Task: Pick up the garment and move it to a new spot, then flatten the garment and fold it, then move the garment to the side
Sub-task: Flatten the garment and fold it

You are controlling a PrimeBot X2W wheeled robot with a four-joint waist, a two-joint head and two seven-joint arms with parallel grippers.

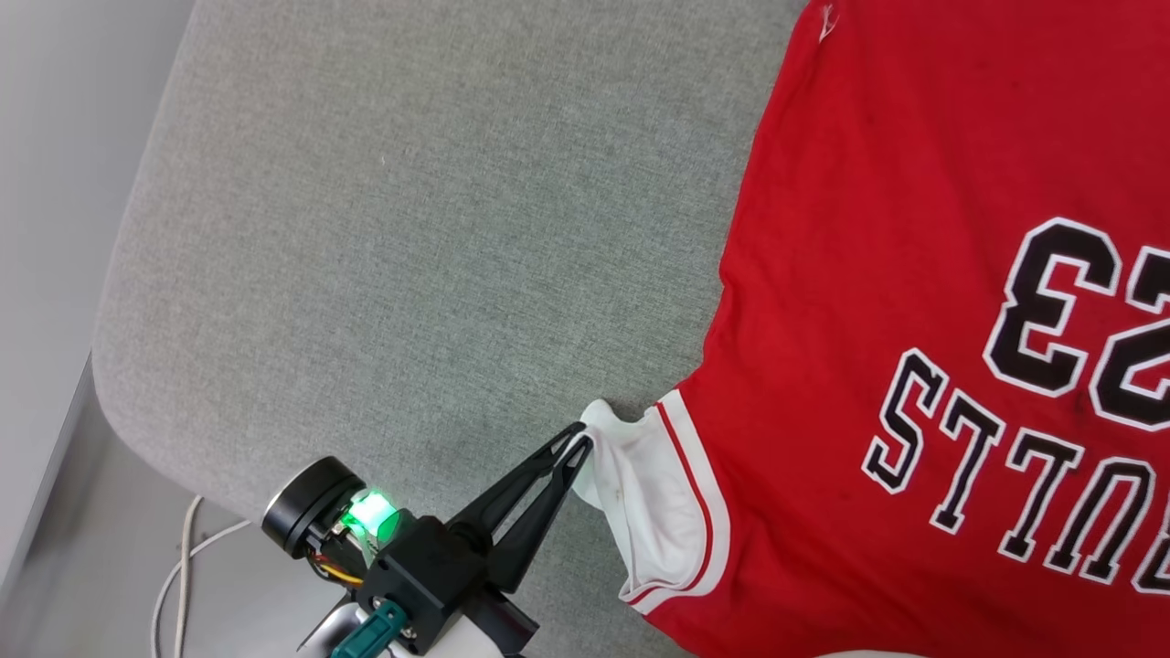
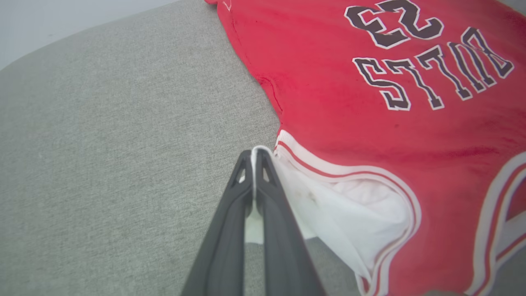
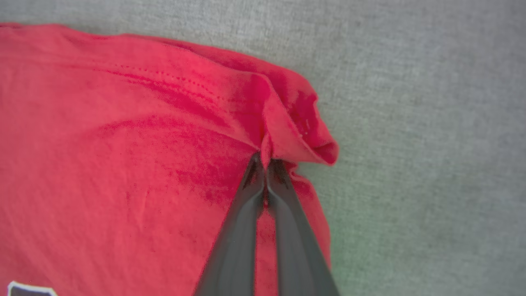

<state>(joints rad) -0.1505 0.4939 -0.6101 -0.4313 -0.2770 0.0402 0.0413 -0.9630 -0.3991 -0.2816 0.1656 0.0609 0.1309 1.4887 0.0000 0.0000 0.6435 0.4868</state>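
The garment [image 1: 914, 274], a red jersey T-shirt with white sleeves and black-and-white lettering, lies spread on the grey padded surface at the right of the head view. My left gripper [image 1: 578, 443] is shut on the edge of its white sleeve [image 1: 640, 484], at the bottom middle. In the left wrist view the fingers [image 2: 230, 230] pinch a white fold of the sleeve [image 2: 349, 205] of the garment [image 2: 370, 115]. In the right wrist view my right gripper [image 3: 266, 162] is shut on a bunched red corner of the garment [image 3: 123, 144] near its hem.
The grey fabric-covered surface [image 1: 411, 228] stretches to the left of the shirt, with a rounded corner at the lower left. Beyond its edge lie a pale floor and white cables [image 1: 183, 557].
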